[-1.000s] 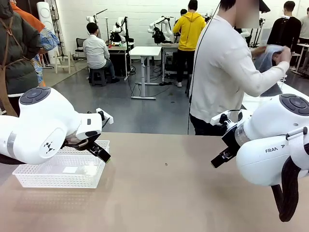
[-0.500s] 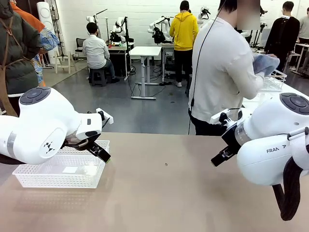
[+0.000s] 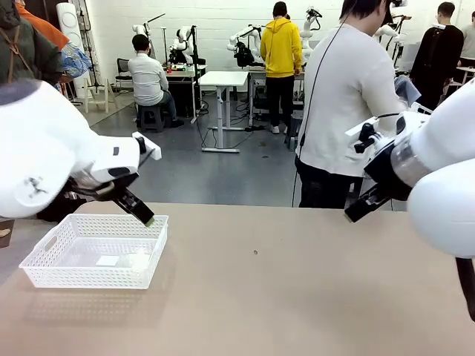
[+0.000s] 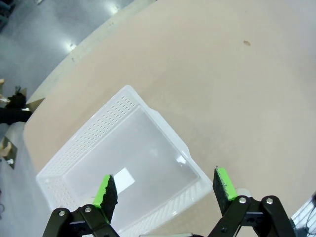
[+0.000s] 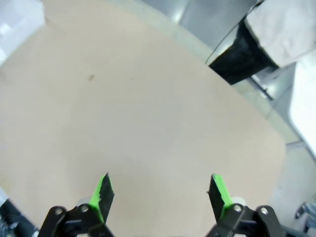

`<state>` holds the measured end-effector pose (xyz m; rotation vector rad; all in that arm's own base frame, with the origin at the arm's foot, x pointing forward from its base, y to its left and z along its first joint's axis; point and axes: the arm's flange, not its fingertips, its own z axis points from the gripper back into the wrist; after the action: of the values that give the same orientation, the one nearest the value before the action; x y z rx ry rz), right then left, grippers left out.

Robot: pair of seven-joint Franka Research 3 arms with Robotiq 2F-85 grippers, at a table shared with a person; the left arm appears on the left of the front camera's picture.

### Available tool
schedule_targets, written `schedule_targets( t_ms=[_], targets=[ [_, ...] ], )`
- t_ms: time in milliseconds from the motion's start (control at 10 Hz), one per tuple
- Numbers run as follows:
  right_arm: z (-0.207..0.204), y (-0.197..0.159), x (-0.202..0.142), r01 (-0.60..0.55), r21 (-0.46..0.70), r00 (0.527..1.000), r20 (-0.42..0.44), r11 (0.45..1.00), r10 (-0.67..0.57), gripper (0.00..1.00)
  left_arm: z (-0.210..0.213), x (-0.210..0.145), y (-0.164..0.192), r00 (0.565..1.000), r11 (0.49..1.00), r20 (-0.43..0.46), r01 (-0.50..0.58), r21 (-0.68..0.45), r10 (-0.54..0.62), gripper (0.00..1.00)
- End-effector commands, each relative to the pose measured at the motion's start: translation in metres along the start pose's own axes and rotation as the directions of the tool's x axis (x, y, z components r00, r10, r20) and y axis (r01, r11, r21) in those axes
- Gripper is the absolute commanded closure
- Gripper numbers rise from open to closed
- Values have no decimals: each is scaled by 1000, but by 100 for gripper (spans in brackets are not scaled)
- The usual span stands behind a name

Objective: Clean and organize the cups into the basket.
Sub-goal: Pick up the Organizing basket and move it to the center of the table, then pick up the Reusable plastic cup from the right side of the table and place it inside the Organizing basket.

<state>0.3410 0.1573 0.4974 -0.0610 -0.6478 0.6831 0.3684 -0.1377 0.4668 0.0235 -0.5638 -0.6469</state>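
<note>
bright even light, right wrist view blurry

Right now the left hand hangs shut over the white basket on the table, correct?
Not shut. The left hand is open, its jaws standing wide apart, as the left wrist view shows. The rest holds: it hangs over the white basket on the table.

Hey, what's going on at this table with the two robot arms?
Nothing is being handled right now. Both arms hang above the table. The left gripper is open above the white basket, and the right gripper is open over the table's other side. Neither holds anything. The person at the far side stands turned away from the table.
</note>
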Motion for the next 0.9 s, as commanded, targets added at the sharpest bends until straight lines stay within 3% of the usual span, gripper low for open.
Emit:
schedule_targets(
  t_ms=[0,200,300,400,500,800],
  targets=[
    [31,35,-71,-10,48,997,-77,999,14,0,46,-62,-26,997,996,-7,75,48,-75,0],
    [47,56,-84,-72,131,979,-179,989,95,0,66,-72,-28,996,994,-14,94,52,-93,0],
    [50,57,-86,-56,127,983,-167,990,77,0,66,-75,-30,995,994,-32,100,40,-98,0],
    [47,50,-84,-10,52,993,-121,999,16,0,59,-76,-34,994,992,-28,103,66,-102,0],
    [57,41,-27,-64,97,981,-179,993,80,0,83,-10,-13,997,997,-20,72,40,-71,0],
    [66,41,-28,-58,90,983,-170,994,73,0,83,-10,-13,997,997,-20,72,40,-71,0]
  ],
)
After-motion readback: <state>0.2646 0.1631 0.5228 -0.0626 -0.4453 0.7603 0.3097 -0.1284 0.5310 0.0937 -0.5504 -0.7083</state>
